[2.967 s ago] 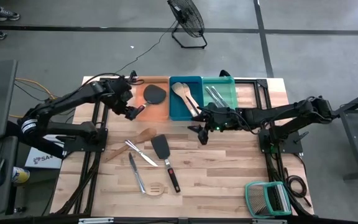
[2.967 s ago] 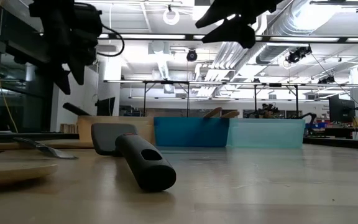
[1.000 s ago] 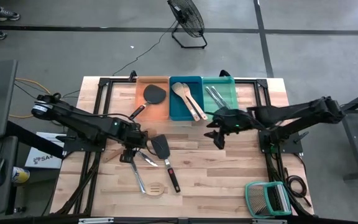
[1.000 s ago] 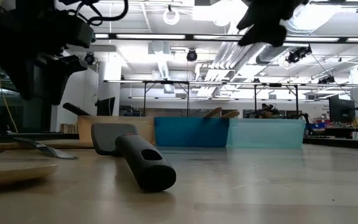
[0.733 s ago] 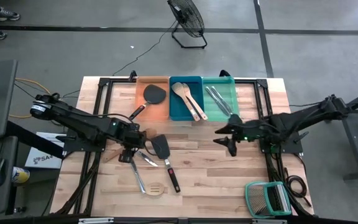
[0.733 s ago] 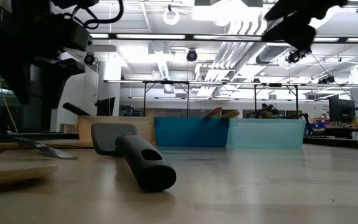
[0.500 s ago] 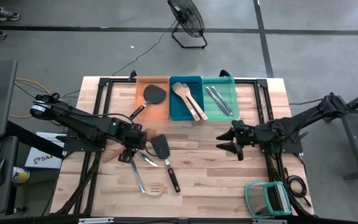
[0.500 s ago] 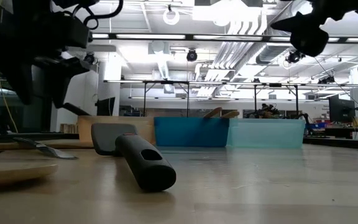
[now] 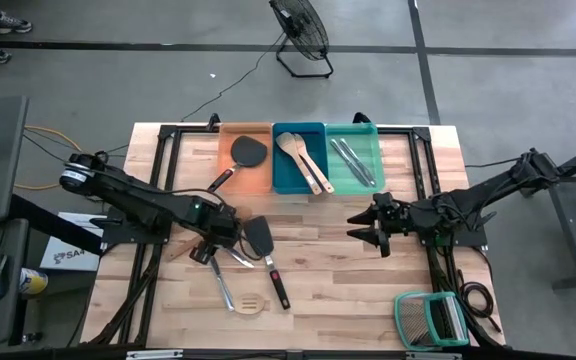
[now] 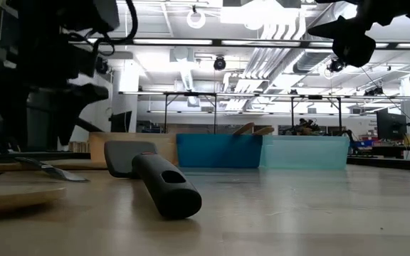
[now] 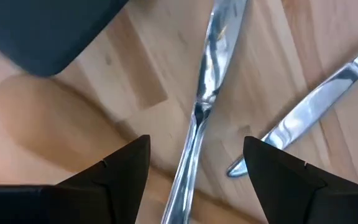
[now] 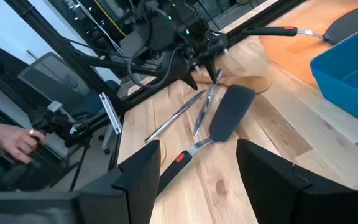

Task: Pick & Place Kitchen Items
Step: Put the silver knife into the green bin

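My left gripper (image 9: pixel 211 250) is open and low over the table's left-middle. In the left wrist view its fingers (image 11: pixel 129 168) stand either side of a slim silver piece of cutlery (image 11: pixel 204 93) lying flat; a second silver piece (image 11: pixel 316 106), a pale wooden spoon (image 11: pixel 48 118) and the black spatula's blade (image 11: pixel 42 31) lie close by. The black spatula (image 9: pixel 260 237) with its black and red handle rests flat on the wood, a wooden slotted spatula (image 9: pixel 251 303) nearer the near edge. My right gripper (image 9: pixel 373 236) hovers open right of centre, holding nothing.
Along the far edge stand an orange tray (image 9: pixel 256 182) with a black spatula, a blue tray (image 9: pixel 286 178) with wooden spoons and a teal tray (image 9: pixel 376 140) with silver cutlery. A green-framed wire rack (image 9: pixel 431 318) sits at the near right corner. A person's hand (image 12: pixel 17 140) shows beyond the table.
My right gripper has drawn away from the trays, toward the table's right and near edges, and then stopped. My left gripper has moved from near the orange tray to over the cutlery and come lower, still open. Nothing on the table has moved.
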Controlling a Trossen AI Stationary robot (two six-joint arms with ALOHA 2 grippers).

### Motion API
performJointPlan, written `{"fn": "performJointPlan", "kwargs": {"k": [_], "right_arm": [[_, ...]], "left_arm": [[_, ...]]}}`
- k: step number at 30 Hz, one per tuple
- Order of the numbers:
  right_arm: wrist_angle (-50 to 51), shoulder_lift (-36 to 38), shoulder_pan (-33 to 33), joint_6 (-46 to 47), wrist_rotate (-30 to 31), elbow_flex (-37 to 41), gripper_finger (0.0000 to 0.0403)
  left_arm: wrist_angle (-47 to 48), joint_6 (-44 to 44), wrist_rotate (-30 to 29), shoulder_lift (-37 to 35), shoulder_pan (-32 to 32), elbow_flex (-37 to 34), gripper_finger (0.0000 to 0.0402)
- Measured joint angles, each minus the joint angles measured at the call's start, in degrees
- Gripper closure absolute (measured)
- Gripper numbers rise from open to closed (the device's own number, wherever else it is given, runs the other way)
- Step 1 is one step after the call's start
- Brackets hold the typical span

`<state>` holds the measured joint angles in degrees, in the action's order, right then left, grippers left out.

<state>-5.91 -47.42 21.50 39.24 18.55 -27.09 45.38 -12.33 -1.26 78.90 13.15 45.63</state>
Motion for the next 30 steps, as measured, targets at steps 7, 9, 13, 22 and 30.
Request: {"fn": "performJointPlan", "kwargs": {"k": [7, 9, 13, 22, 30], "right_arm": [[-0.39, -0.04, 0.0, 0.08, -0.02, -0.01, 0.02], [-0.39, -0.03, 0.0, 0.1, -0.02, 0.0, 0.02], [-0.4, -0.04, 0.0, 0.12, -0.02, -0.01, 0.02], [-0.43, -0.04, 0.0, 0.2, 0.11, -0.01, 0.02], [-0.43, -0.04, 0.0, 0.26, 1.03, -0.01, 0.02]], "left_arm": [[-5.58, -0.41, 0.22, 1.0, 0.02, -3.29, 0.0149], [-5.33, -1.32, 0.0, 0.87, 0.01, -3.63, 0.0148], [-7.55, -2.6, -0.36, 0.89, 0.02, -5.39, 0.0149], [-12.09, -2.88, -0.92, 0.71, 0.0, -9.03, 0.0149], [-12.76, -2.87, -0.87, 0.74, 0.0, -9.66, 0.0149]]}}
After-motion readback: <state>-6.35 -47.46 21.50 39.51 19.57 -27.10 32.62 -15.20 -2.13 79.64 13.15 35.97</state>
